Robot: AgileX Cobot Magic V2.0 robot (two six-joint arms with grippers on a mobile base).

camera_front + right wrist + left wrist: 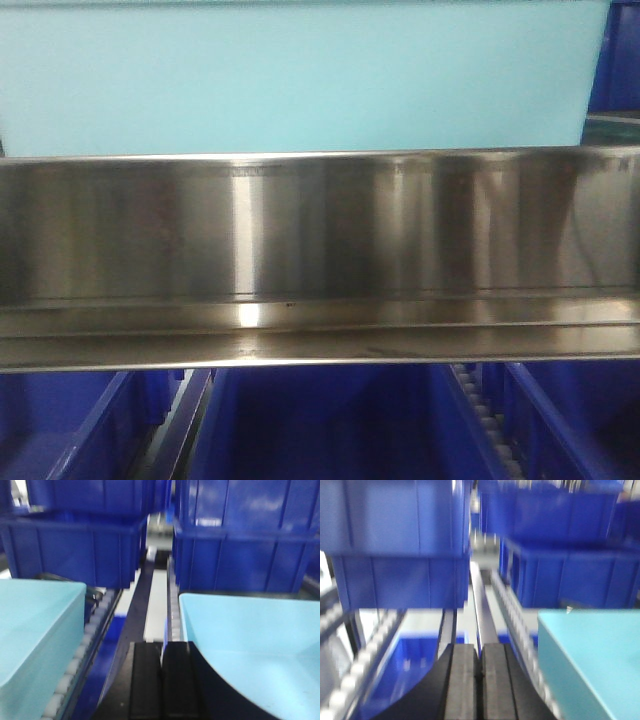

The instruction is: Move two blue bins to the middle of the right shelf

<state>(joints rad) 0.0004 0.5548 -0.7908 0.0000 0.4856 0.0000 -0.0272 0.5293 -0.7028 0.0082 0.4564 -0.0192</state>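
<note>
Left wrist view (blurred): stacked dark blue bins (395, 530) are seen upper left, on shelf levels above a lower blue bin (415, 655). A roller track (520, 625) runs up the middle. The left pincer (480, 680) is at bottom centre, pads pressed together, nothing seen between them. More dark blue bins (560, 575) are seen upper right. A light blue bin (590, 655) sits lower right, just beside the rollers.

Front view: a light blue bin wall (300, 75) fills the top. A steel shelf rail (320, 250) spans the full width beneath it. Dark blue bin interiors (330, 420) are seen below the rail. No pincer is in view here.

Right wrist view: a left light blue bin (35, 625) is at the left edge. The right pincer (161, 680) is at bottom centre, pads pressed together, over the gap between tracks. A right light blue bin (250, 635) is seen open-topped at right. Dark blue shelf bins (240, 540) are stacked behind both.

Which two bins are the task's cannot be told.
</note>
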